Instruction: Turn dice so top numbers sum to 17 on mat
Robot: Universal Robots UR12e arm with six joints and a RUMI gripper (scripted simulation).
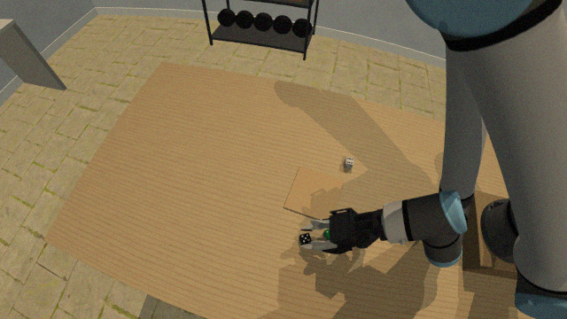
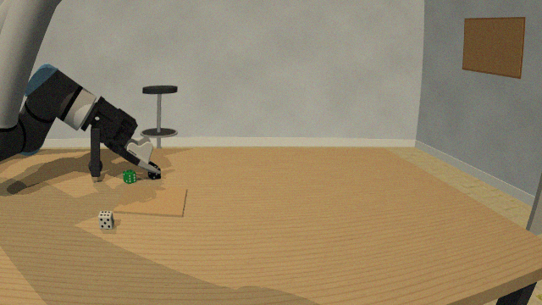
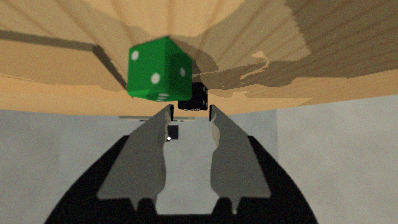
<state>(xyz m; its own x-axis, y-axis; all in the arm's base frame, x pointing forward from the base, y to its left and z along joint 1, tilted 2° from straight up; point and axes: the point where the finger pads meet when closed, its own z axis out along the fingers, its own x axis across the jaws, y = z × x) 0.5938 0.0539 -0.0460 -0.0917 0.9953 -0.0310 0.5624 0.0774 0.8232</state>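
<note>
Pincer point(image 1: 307, 238) slanted low near the table's robot-side edge, jaws narrowly parted and gripping nothing. Black die point(image 1: 305, 239) flat on the wood at the fingertips, off the mat. Green die point(image 2: 129, 176) just behind it under the jaws, also on bare wood. Thin brown mat point(image 1: 315, 190) beside them, toward the table's middle. White die point(image 1: 349, 162) just beyond the mat's far corner, well apart from the other two.
</note>
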